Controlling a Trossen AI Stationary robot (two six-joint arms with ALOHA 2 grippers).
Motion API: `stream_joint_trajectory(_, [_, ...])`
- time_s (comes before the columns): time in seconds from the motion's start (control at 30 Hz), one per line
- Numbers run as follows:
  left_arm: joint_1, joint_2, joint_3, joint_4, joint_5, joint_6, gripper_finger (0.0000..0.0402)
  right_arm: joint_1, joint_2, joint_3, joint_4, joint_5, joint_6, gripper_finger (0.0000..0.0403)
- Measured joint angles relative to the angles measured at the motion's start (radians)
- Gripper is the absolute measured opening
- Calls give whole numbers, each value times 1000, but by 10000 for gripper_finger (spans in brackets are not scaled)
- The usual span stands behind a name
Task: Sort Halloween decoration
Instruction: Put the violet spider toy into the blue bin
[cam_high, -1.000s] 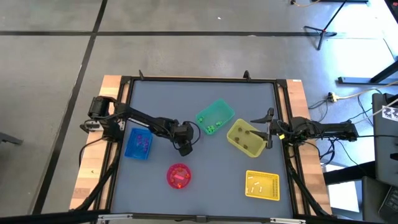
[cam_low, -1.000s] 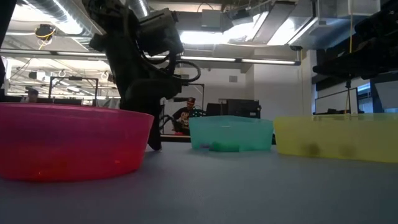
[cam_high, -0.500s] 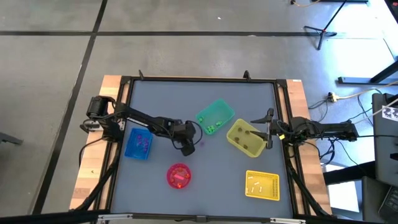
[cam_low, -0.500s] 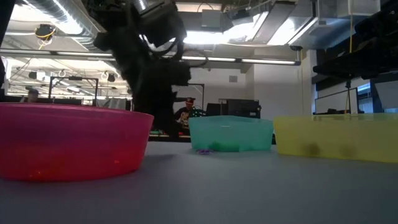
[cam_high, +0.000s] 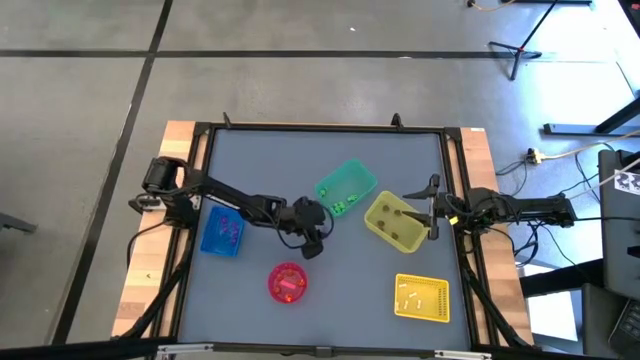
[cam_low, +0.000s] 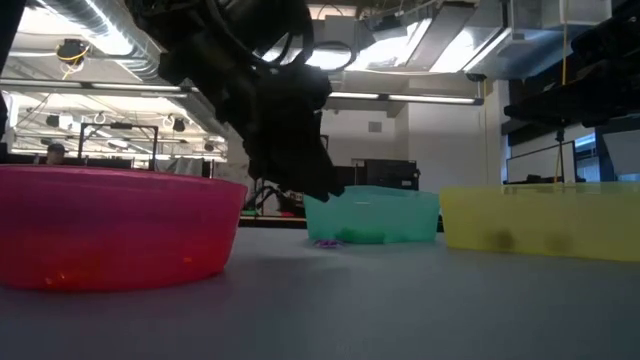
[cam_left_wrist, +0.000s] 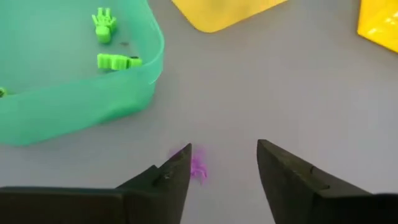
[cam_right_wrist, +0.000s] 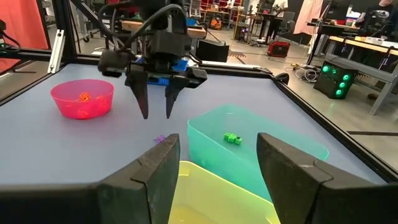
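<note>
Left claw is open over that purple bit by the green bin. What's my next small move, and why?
Probably lower the left claw straight down and shut it on the purple trinket. The trinket lies loose on the table, just outside the green bin, close by one finger.

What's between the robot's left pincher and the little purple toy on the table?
Nothing. In the right wrist view, the left gripper hangs open above the purple trinket, with only air between them.

floor (cam_high: 300, 60): grey concrete, dark seams | ceiling (cam_low: 400, 40): ducts, bright lights | benches (cam_right_wrist: 261, 25): cluttered, far back | tripod (cam_high: 520, 50): right
</note>
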Motion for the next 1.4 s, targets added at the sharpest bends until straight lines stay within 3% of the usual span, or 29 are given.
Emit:
stream_joint_trajectory(0.27, [-27, 41, 1, 30, -141, 2, 175, 0, 0, 0, 0, -4, 0, 214])
stream_joint_trajectory(1.07, [-27, 173, 2, 93, -142, -7, 175, 0, 38, 0, -2, -31, 0, 214])
stream_joint_trajectory(1.4, [-26, 173, 2, 82, -141, -8, 131, 0, 53, 0, -2, -31, 0, 214])
